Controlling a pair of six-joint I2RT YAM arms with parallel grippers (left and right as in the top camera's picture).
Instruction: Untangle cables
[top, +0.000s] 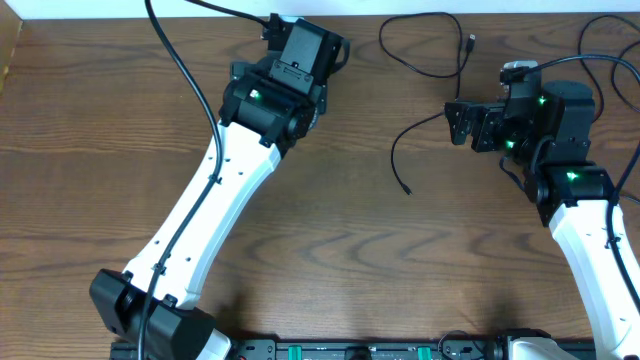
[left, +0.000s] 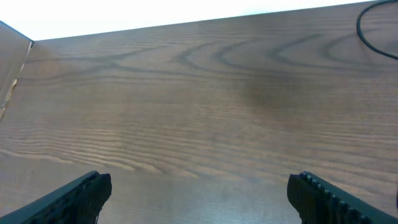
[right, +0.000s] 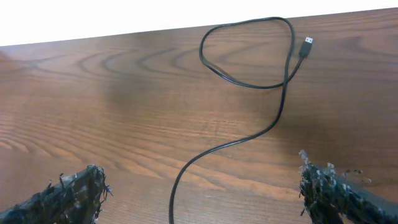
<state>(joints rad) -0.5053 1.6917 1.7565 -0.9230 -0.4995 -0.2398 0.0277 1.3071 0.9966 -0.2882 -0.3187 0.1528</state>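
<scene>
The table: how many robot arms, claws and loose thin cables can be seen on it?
Robot arms: 2 (left arm, right arm)
Claws: 2, both open (left claw, right claw)
Loose thin cables: 2 clearly seen (black cable in the middle, another at the far right)
Total: 6

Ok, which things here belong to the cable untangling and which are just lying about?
Job:
thin black cables
left gripper, open
right gripper, open

Not the job:
thick black cable running along the left arm
wooden table
</scene>
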